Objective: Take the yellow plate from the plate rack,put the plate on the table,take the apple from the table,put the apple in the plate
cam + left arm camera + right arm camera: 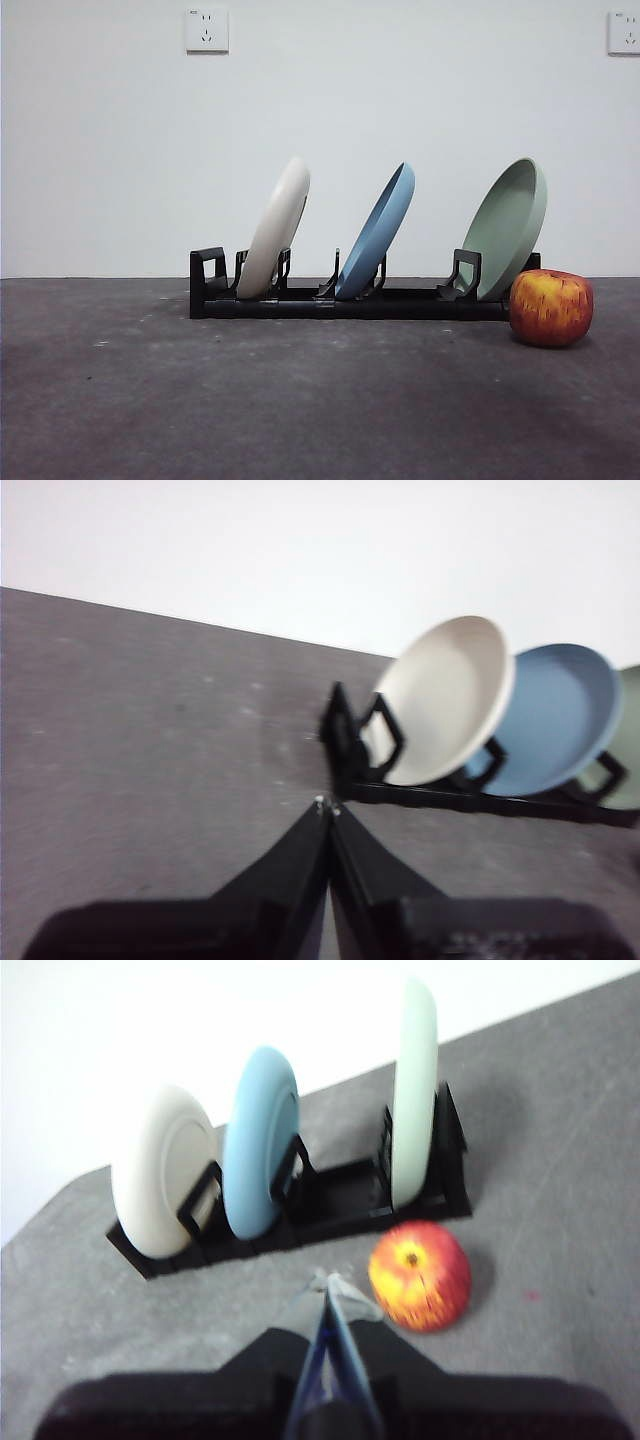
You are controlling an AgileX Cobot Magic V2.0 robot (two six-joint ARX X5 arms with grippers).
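Note:
The cream yellow plate (pixel 277 229) leans in the left slot of the black plate rack (pixel 350 302) on the dark grey table (pixel 300 400). It also shows in the left wrist view as the yellow plate (pixel 445 700) and in the right wrist view as the yellow plate (pixel 160 1170). The red-and-yellow apple (pixel 551 307) rests on the table at the rack's right end. My left gripper (pixel 328 807) is shut and empty, short of the rack (pixel 480 798). My right gripper (pixel 328 1290) is shut and empty, well short of the apple (pixel 420 1275). Neither gripper appears in the front view.
A blue plate (pixel 377 232) stands in the rack's middle slot and a sage-green plate (pixel 508 226) in the right slot, right behind the apple. A white wall with two sockets (pixel 206 30) backs the table.

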